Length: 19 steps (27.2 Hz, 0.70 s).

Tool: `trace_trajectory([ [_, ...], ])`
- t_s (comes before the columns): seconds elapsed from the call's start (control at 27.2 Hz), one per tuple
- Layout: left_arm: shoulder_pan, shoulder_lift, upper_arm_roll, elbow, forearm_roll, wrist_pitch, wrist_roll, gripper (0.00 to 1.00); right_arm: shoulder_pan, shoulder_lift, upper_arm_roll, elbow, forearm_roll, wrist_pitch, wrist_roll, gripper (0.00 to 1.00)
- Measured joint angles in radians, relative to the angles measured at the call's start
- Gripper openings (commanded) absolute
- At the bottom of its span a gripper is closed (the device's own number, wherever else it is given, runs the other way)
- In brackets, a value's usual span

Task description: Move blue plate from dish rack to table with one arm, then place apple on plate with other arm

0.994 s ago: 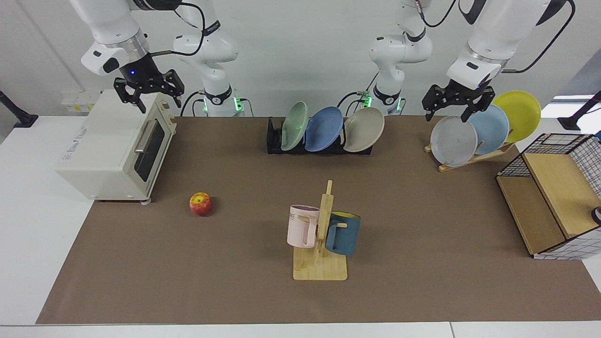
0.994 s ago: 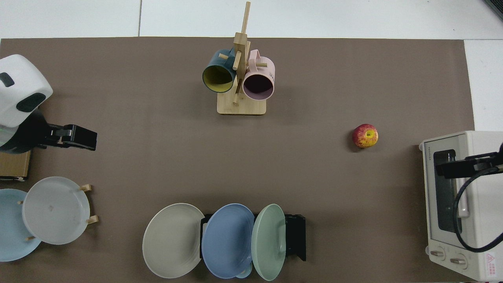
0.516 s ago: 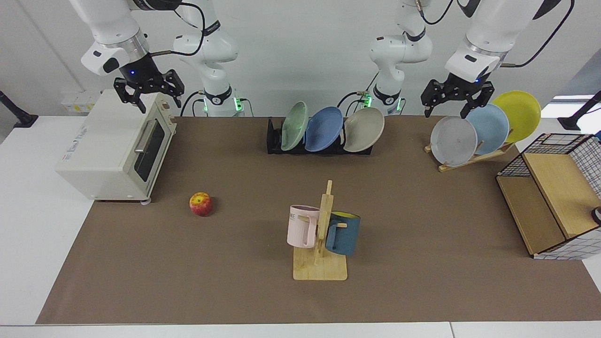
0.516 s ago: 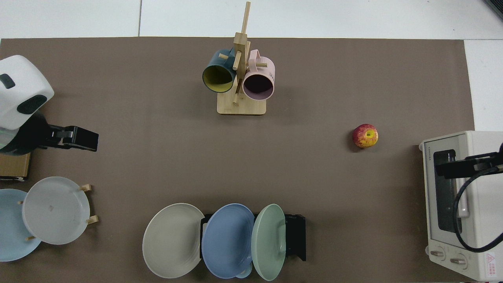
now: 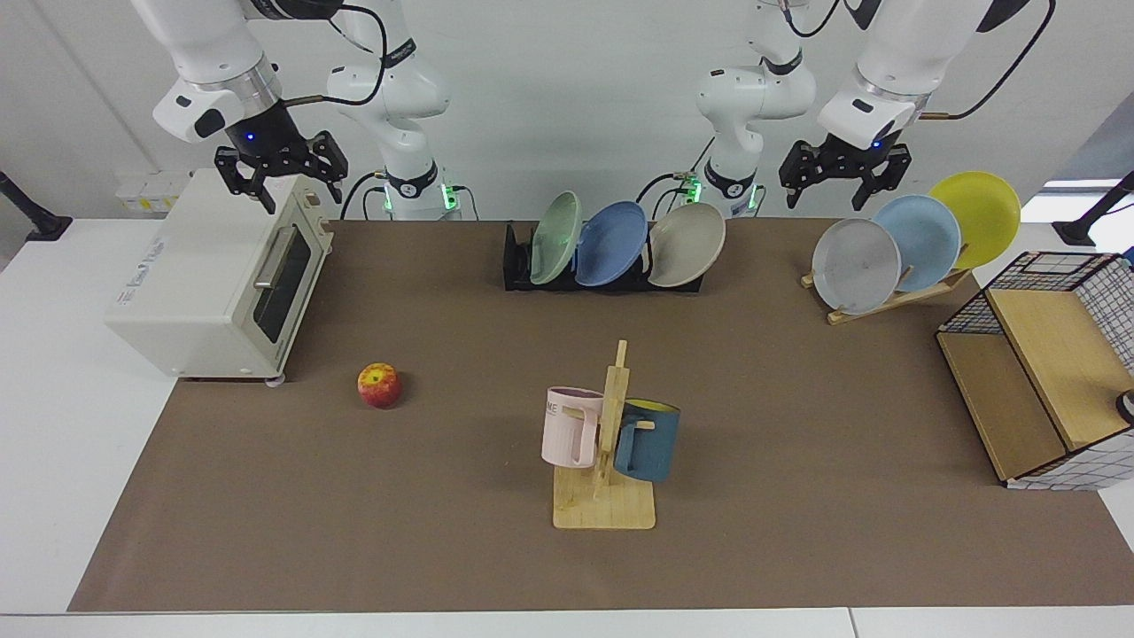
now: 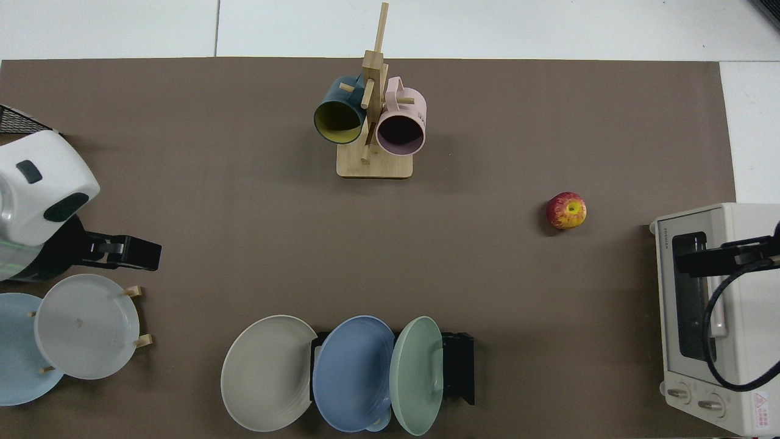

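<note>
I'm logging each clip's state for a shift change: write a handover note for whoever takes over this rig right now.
Left gripper: open, empty, high above the wooden plate stand.
Right gripper: open, empty, waiting over the toaster oven.
Blue plate: in the dish rack, middle slot, between a green and a beige plate.
Apple: on the table, near the oven.
Done: nothing.
Left: move plate to table, then apple onto it.

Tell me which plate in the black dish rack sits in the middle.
The blue plate, periwinkle, stands between the pale green plate and the beige-grey plate in the dish rack.
</note>
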Motion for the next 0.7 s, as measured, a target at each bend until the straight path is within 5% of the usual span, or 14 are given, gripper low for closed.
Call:
trace_trajectory([
  [0.26,0.000,-0.085,-0.065,-0.156,-0.064,0.070,-0.001,1.00,0.000,0.000,0.000,0.000,0.000,0.000,0.000,1.00],
  [0.7,0.000,-0.206,-0.244,-0.545,-0.304,0.366,-0.006,1.00,-0.002,-0.005,0.000,-0.016,-0.046,0.070,0.002,1.00],
])
